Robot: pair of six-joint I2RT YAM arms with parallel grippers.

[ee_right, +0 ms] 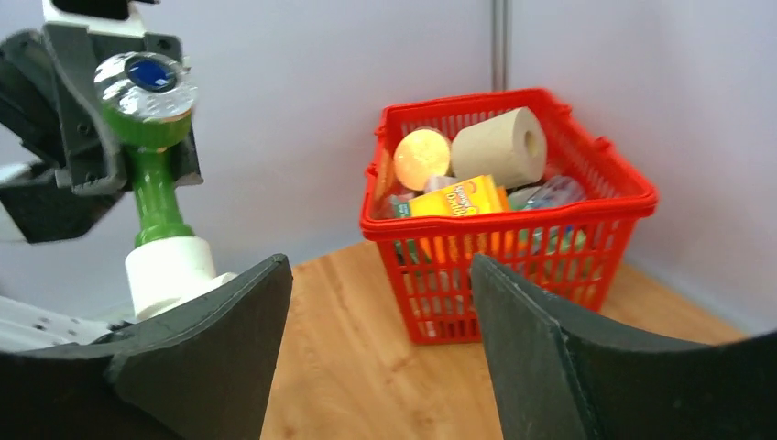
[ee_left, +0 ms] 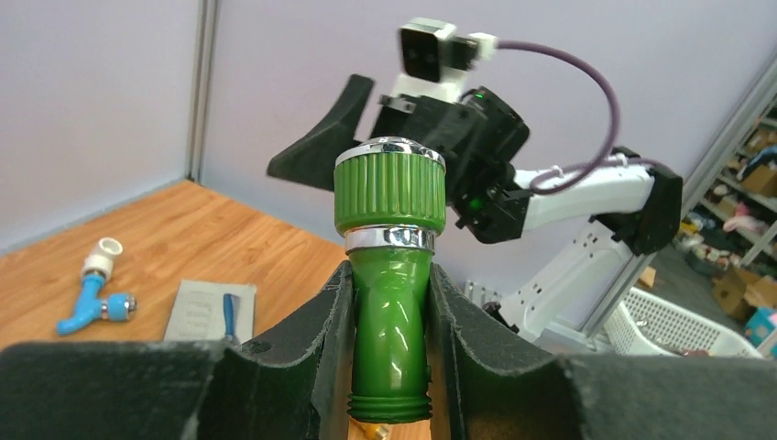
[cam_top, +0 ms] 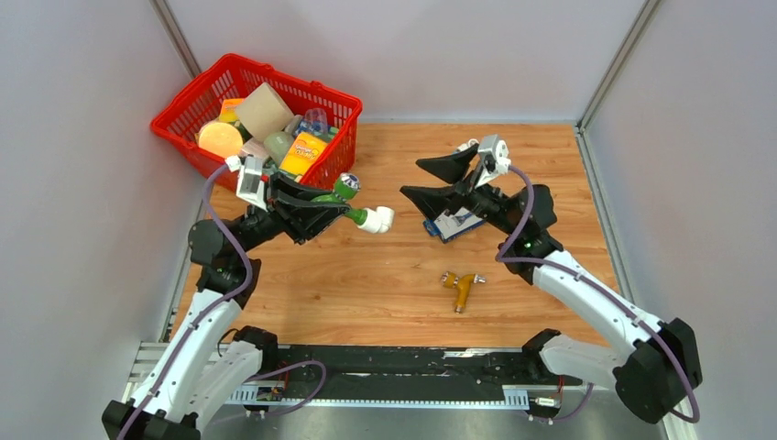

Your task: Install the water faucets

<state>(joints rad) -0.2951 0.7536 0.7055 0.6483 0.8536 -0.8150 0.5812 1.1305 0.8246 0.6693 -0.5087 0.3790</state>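
Observation:
My left gripper (cam_top: 341,207) is shut on the green water faucet (cam_top: 335,199), held above the table with its knob (cam_top: 345,186) up. In the left wrist view both pads press the faucet's green body (ee_left: 392,321). A white elbow fitting (cam_top: 377,220) sits on the faucet's free end. My right gripper (cam_top: 410,177) stands open and holds nothing. It faces the fitting (ee_right: 169,270), which lies just past its left finger (ee_right: 211,357). The orange-yellow faucet (cam_top: 461,286) lies on the wood in front. The blue faucet (ee_left: 92,293) lies on the table with a white fitting on it.
A red basket (cam_top: 330,156) full of household goods stands at the back left, also seen in the right wrist view (ee_right: 513,266). A flat grey packet (cam_top: 455,223) with a blue razor lies under my right arm. Grey walls close in both sides.

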